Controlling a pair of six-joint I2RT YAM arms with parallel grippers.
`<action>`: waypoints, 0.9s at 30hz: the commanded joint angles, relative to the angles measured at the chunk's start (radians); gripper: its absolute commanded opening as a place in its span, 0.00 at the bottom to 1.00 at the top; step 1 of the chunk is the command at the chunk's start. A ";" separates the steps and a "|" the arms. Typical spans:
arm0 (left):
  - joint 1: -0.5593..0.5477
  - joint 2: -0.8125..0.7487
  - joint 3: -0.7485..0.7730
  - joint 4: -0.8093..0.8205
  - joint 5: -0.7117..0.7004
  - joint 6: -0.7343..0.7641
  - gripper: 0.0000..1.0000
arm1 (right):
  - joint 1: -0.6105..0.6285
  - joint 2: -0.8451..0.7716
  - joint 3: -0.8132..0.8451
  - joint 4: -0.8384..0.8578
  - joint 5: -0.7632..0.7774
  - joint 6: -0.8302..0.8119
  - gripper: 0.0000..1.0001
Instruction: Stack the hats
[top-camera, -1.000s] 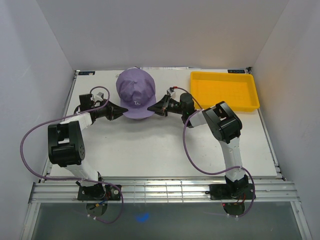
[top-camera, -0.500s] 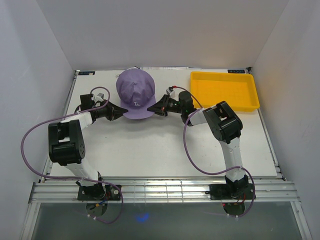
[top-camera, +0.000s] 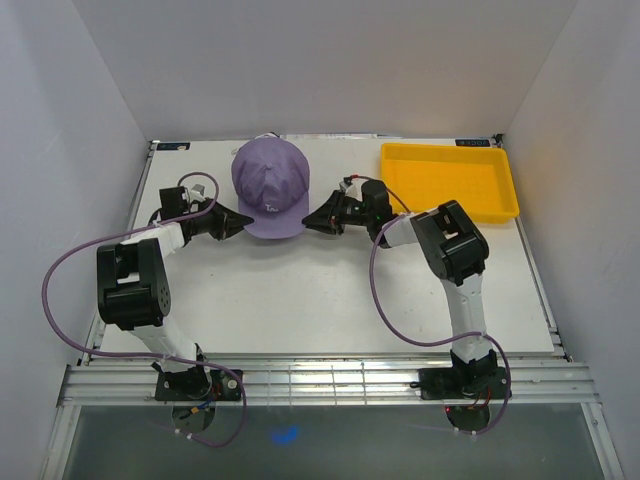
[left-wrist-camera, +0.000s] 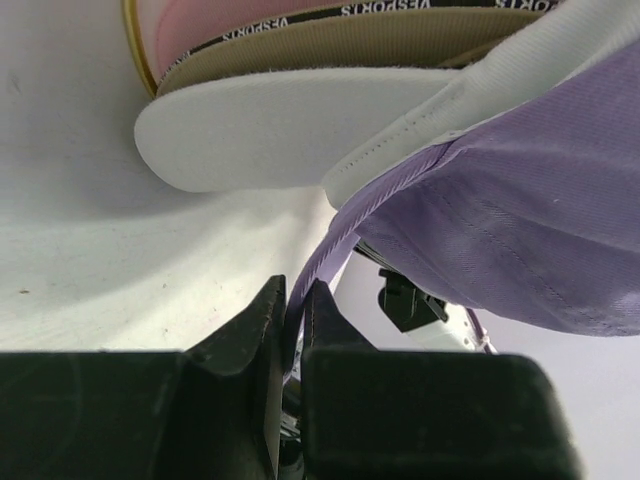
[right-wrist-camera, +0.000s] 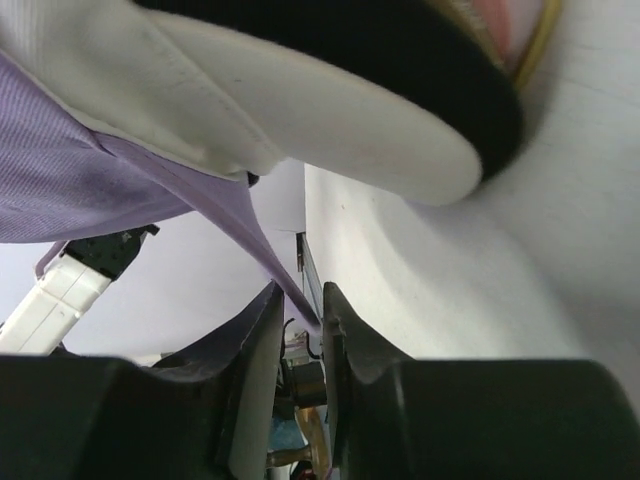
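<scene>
The purple hat (top-camera: 270, 185) sits on top of the stack of hats at the back of the table. Under its crown (left-wrist-camera: 520, 220) the left wrist view shows a white brim (left-wrist-camera: 270, 135), a tan hat (left-wrist-camera: 360, 45) and a pink one (left-wrist-camera: 220, 20). My left gripper (top-camera: 240, 224) (left-wrist-camera: 297, 290) is shut on the purple hat's lower edge at its left side. At the hat's right side, my right gripper (top-camera: 308, 222) (right-wrist-camera: 300, 295) has its jaws slightly apart, and the purple edge (right-wrist-camera: 230, 215) runs loosely between them. A black brim (right-wrist-camera: 400, 40) lies under the white brim (right-wrist-camera: 330, 120) there.
A yellow tray (top-camera: 450, 148) stands at the back right, just beyond the right arm. White walls close in the table at the back and on both sides. Purple cables loop from both arms over the table.
The right gripper's jaws have parted, loosening their hold on the purple hat's edge, and it has drawn back slightly to the right. The left gripper keeps its grip.
</scene>
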 joint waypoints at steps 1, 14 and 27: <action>0.050 0.034 -0.013 -0.120 -0.281 0.028 0.17 | -0.065 0.007 -0.031 -0.169 0.015 -0.061 0.28; 0.038 0.020 -0.010 -0.120 -0.277 0.051 0.50 | -0.065 -0.013 -0.021 -0.195 0.022 -0.086 0.27; 0.013 0.029 -0.001 -0.123 -0.274 0.060 0.56 | -0.065 -0.047 -0.005 -0.215 0.019 -0.103 0.27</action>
